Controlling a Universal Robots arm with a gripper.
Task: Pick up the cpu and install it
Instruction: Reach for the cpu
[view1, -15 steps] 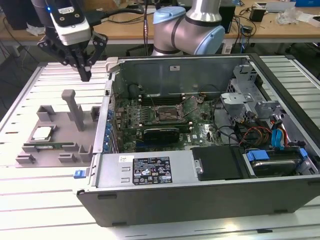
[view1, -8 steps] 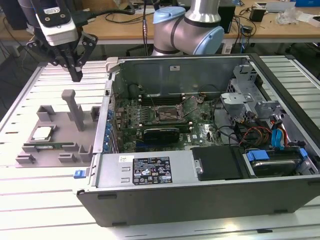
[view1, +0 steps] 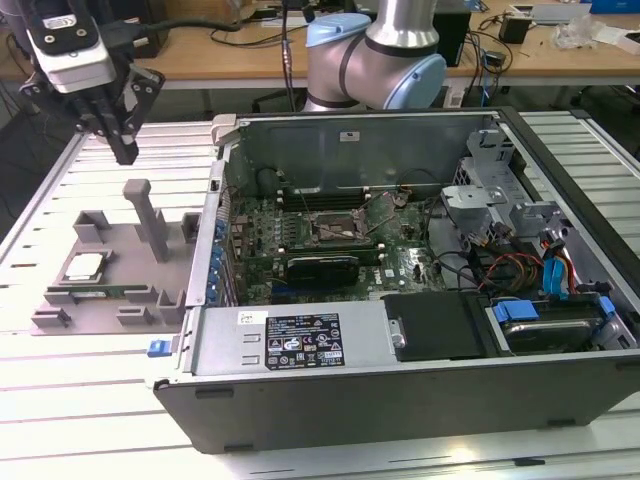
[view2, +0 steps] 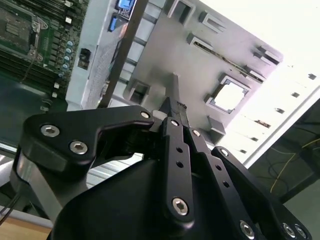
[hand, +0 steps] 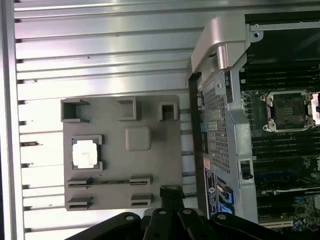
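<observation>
Gripper (view1: 124, 152) is hanging fingers pinched together, empty, above the grey tray (view1: 122, 272). The cpu (view1: 85, 266) is sitting there, tall post (view1: 150, 220) sticking up alongside.

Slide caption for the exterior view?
Gripper hangs above the grey holder, the cpu seated in it, beside the open computer case.

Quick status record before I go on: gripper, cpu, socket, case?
case: lid off, interior exposed
gripper: shut, holding nothing, in the air by the grey holder
cpu: lying flat in a recess of the grey holder, outside the case, untouched
socket: on the board inside the case, looks empty
</observation>
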